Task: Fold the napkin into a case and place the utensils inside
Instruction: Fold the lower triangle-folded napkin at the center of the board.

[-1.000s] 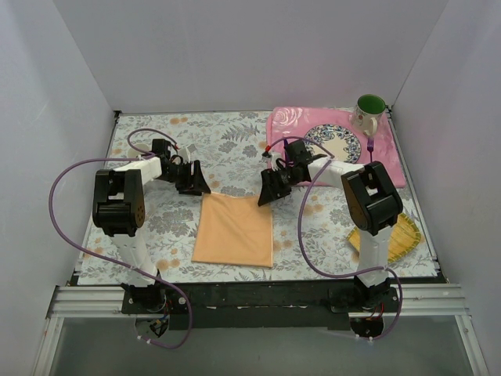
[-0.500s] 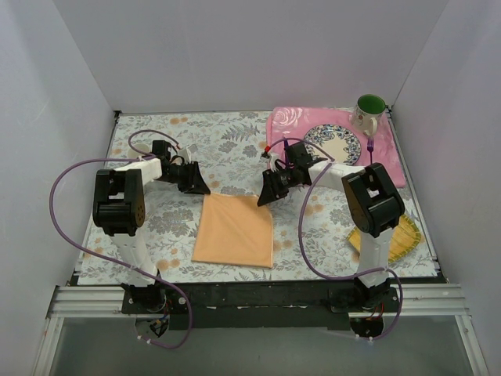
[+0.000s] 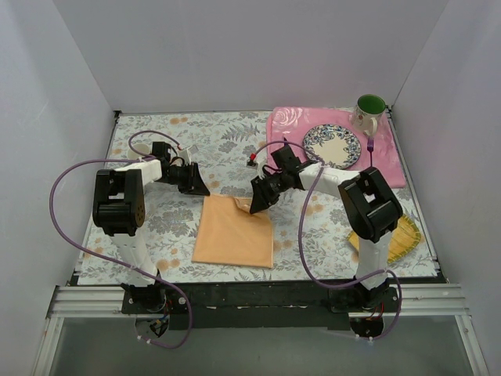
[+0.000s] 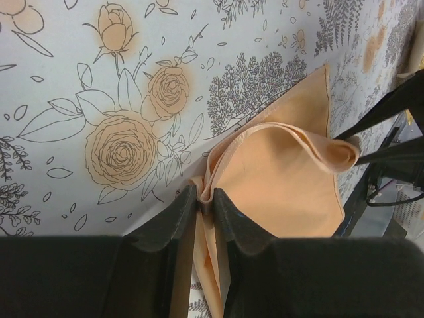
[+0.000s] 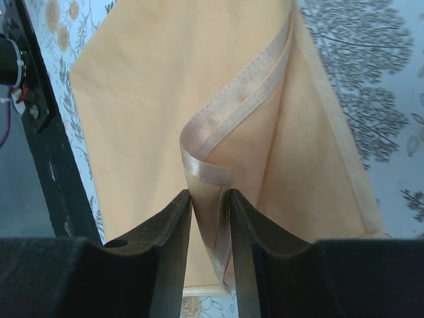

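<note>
- Napkin (image 3: 233, 233): peach-orange cloth lying at the near middle of the table (image 3: 227, 137), between the two arms. Most of it lies flat, and its near edge is close to the table's near edge.
- Left gripper (image 3: 196, 186): at the napkin's far left corner, jaws clenched on the cloth. The top view shows only dark fingers meeting that corner. The left wrist view shows the gathered fold pressed between the two pads, with a rounded billow of cloth beyond them.
- Right gripper (image 3: 258, 204): at the napkin's far right corner, jaws grasping the cloth. The right wrist view shows a hemmed edge curling into a loop between the fingers. In the top view that corner is raised and turned inward.
- Fork (image 3: 369, 149): purple, on the pink placemat (image 3: 286, 125) at the table's far right corner, just right of the plate (image 3: 332, 144). It shows in the top view only.
- Knife: cannot be made out in any view.
- Mug (image 3: 368, 113): green inside, beyond the plate.
- Yellow mat (image 3: 401, 235): near the right edge, partly behind the right arm.
</note>
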